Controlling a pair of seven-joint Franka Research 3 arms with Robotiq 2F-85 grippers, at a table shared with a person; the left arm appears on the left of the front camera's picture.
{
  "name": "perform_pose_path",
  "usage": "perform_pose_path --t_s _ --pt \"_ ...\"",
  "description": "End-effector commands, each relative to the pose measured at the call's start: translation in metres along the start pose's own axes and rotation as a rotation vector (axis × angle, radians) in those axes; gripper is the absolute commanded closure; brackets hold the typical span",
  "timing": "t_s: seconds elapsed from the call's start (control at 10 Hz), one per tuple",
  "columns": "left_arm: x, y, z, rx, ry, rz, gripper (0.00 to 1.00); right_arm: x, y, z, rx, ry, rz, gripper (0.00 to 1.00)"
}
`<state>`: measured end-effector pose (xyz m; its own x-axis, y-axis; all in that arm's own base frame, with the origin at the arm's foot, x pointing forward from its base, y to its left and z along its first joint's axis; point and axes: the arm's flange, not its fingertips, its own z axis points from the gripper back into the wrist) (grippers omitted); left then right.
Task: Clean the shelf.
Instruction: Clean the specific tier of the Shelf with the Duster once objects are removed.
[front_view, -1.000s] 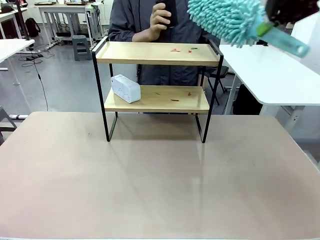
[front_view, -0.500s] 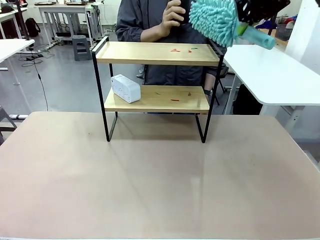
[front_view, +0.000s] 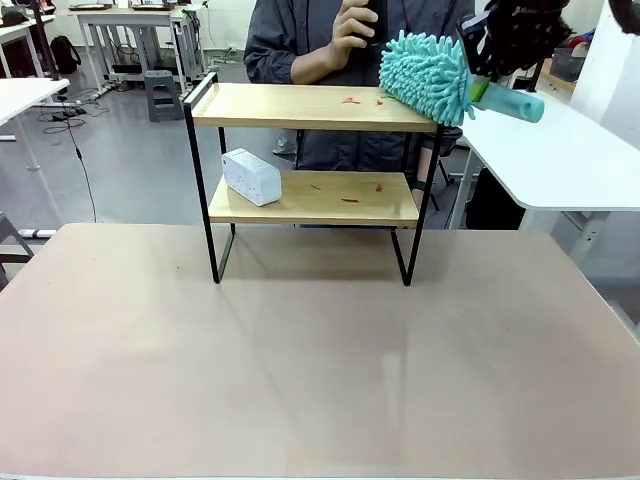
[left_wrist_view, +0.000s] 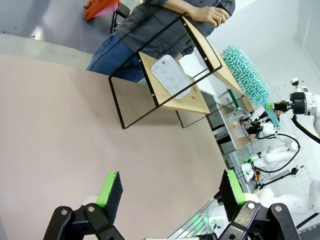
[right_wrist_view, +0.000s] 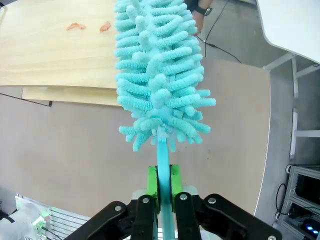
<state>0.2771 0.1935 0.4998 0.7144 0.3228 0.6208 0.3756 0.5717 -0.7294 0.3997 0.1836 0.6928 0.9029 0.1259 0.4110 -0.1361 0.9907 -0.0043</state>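
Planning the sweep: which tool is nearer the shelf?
Right. The right tool, shut on the duster, is beside the shelf at its top board; the left tool hangs open over the table, far off.

You have bare counter (front_view: 320, 380) all the way up to the front of the shelf (front_view: 300, 107). A white box (front_view: 250, 176) blocks the left end of the lower board, while its right part is open. The teal duster (front_view: 428, 72) crowds the top board's right end. The person's hand (front_view: 350, 25) is raised just behind the shelf.
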Motion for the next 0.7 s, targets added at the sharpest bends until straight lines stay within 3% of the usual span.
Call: perform_pose_path --t_s 0.0,0.3,0.6 --pt "0.000 -0.001 -0.001 -0.014 -0.016 -0.018 0.00 0.001 0.004 0.010 0.008 -0.007 -0.013 0.88" --pt "0.000 -0.001 -0.001 -0.014 -0.016 -0.018 0.00 0.001 0.013 0.003 0.097 -0.001 0.148 0.88" --pt "0.000 -0.001 -0.001 -0.014 -0.016 -0.018 0.00 -0.003 0.020 -0.001 0.183 0.075 0.262 0.88"
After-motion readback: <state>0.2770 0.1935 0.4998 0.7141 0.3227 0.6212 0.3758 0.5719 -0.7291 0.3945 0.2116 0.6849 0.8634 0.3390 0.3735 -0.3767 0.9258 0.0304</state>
